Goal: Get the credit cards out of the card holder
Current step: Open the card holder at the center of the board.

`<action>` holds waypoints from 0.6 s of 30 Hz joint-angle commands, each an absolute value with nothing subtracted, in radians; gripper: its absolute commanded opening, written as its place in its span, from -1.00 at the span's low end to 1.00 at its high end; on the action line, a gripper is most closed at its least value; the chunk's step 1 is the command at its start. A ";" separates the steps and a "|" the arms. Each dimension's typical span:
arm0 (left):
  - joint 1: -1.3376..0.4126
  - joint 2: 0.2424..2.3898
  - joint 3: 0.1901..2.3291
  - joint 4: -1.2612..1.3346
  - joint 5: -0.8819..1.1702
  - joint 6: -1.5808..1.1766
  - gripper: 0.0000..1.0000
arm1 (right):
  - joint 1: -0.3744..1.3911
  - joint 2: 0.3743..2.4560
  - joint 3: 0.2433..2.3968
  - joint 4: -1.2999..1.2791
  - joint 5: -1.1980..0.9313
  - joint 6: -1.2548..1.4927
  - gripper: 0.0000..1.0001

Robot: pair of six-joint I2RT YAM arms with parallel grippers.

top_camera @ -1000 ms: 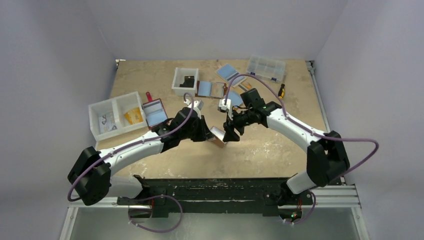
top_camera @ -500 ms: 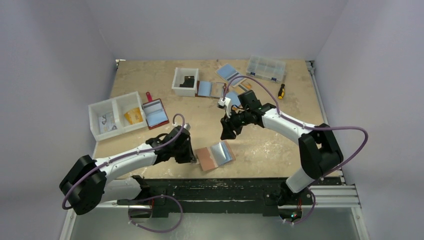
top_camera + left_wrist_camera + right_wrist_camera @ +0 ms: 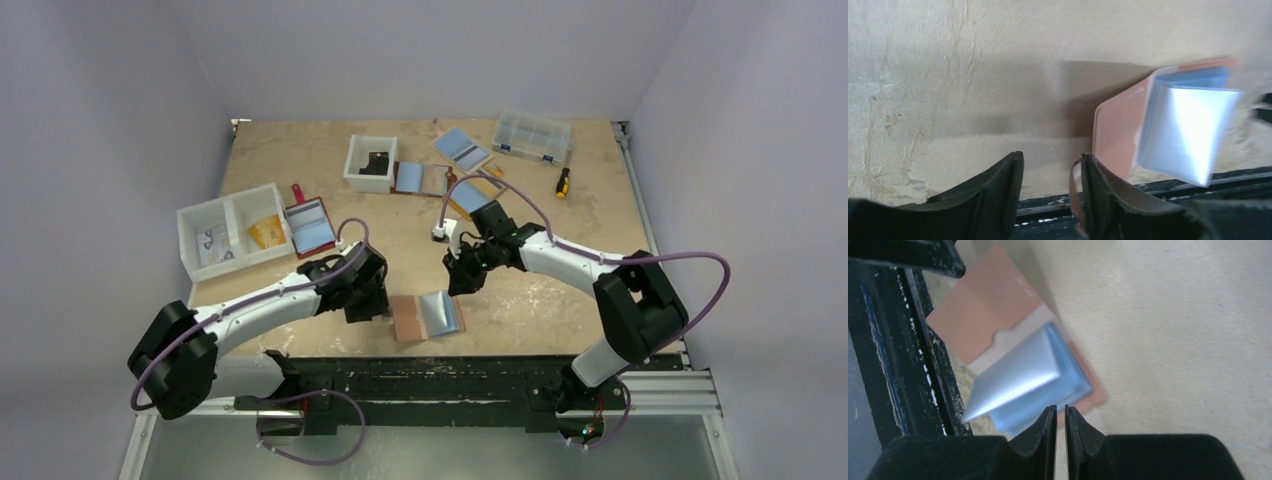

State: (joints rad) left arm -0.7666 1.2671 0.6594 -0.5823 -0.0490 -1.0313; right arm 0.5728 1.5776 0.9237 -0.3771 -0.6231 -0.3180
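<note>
Top external: one open card holder [image 3: 407,319], light blue sleeve pages inside.

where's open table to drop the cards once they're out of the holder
Bare table lies right of the card holder, between the right arm and the table edge, and mid-table between the dark red wallet and the right gripper. The back strip around the clear organizer is crowded.
</note>
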 commanded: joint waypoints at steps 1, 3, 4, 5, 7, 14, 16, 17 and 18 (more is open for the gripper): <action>-0.761 1.158 0.770 -0.620 -0.142 -1.042 0.08 | 0.639 1.531 0.918 -0.406 -0.659 -0.434 -0.63; -0.761 1.116 0.791 -0.629 -0.165 -1.042 0.19 | 0.658 1.527 0.929 -0.419 -0.651 -0.463 -0.63; -0.762 1.098 0.803 -0.640 -0.180 -1.042 0.22 | 0.668 1.536 0.937 -0.425 -0.639 -0.466 -0.64; -0.761 1.077 0.814 -0.657 -0.196 -1.041 0.25 | 0.678 1.544 0.948 -0.435 -0.628 -0.466 -0.64; -0.762 1.026 0.830 -0.680 -0.227 -1.041 0.30 | 0.691 1.584 0.973 -0.451 -0.612 -0.452 -0.65; -0.761 0.740 0.701 -0.429 -0.116 -1.032 0.52 | 0.707 1.646 1.085 -0.570 -0.751 -0.457 -0.63; -0.761 0.655 0.625 -0.335 -0.058 -1.046 0.52 | 0.706 1.640 1.118 -0.617 -0.875 -0.489 -0.59; -0.761 0.629 0.594 -0.312 -0.044 -1.053 0.52 | 0.702 1.632 1.143 -0.651 -0.907 -0.514 -0.56; -0.761 0.605 0.575 -0.299 -0.035 -1.056 0.53 | 0.696 1.622 1.170 -0.701 -0.920 -0.558 -0.54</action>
State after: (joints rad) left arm -0.7658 0.6849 0.6678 -0.4625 -0.1242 -1.0382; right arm 0.7002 1.6608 1.0603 -0.5571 -0.7238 -0.4511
